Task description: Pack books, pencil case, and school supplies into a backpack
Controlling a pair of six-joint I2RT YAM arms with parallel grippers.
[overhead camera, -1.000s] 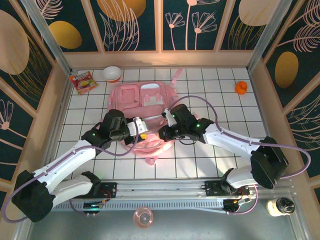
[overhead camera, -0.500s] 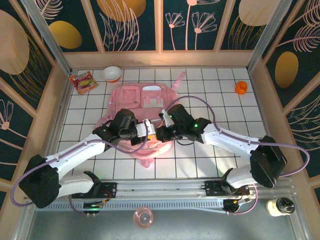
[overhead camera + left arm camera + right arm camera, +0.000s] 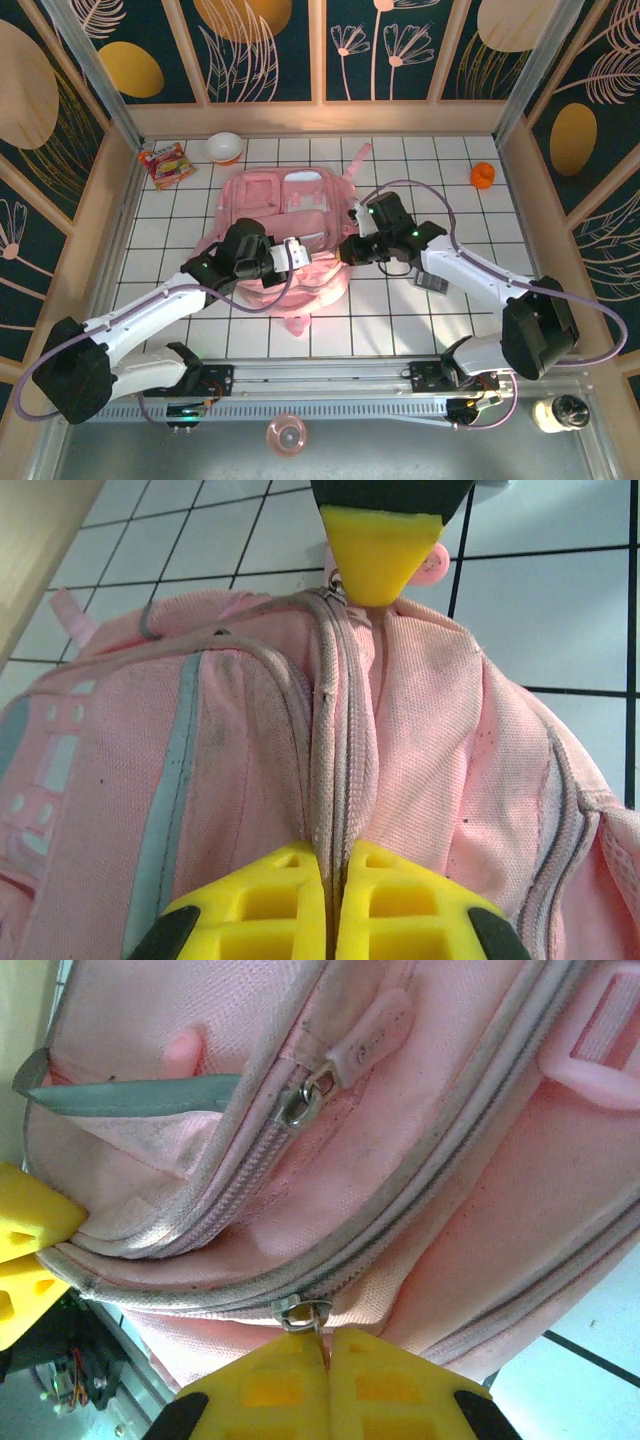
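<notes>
The backpack (image 3: 290, 200) is lying mid-table (image 3: 180, 225), nearer its far edge; the left gripper (image 3: 335, 905) is clenching its zip seam; the right gripper (image 3: 325, 1385) is pinching a zip slider (image 3: 300, 1312); the zip tab (image 3: 375, 1030) lettering is reading as illegible.

No legible text, snack packet (image 3: 163, 163) print too small, backpack (image 3: 450, 1190) zip pull (image 3: 375, 1032) unclear
</notes>
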